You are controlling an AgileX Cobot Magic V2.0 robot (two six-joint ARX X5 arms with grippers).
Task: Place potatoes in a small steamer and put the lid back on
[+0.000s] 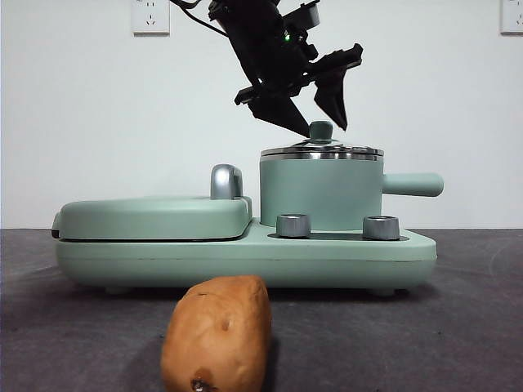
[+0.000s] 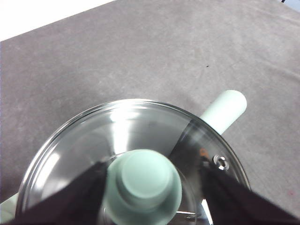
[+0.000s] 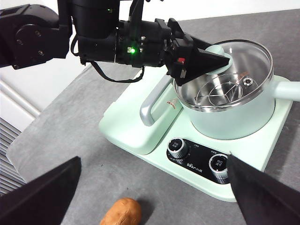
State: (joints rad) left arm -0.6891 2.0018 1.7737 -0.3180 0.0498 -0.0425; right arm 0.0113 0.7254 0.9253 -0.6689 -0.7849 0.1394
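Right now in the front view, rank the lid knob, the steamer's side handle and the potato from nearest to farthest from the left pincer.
1. lid knob: between the jaws of the left pincer, atop the steamer.
2. side handle: lower, off to one side.
3. potato: down on the table, in front of the cooker.

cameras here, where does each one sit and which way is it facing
Front view: low at table height, looking level across the potato to the small steamer; the left gripper comes from above.
Left wrist view: on the left arm, looking down at a slant on the lid; its own open jaws flank the knob.
Right wrist view: on the right arm, high, looking down at the cooker base; its own open jaws frame the bottom corners.
Shared: all three show the steamer and lid.
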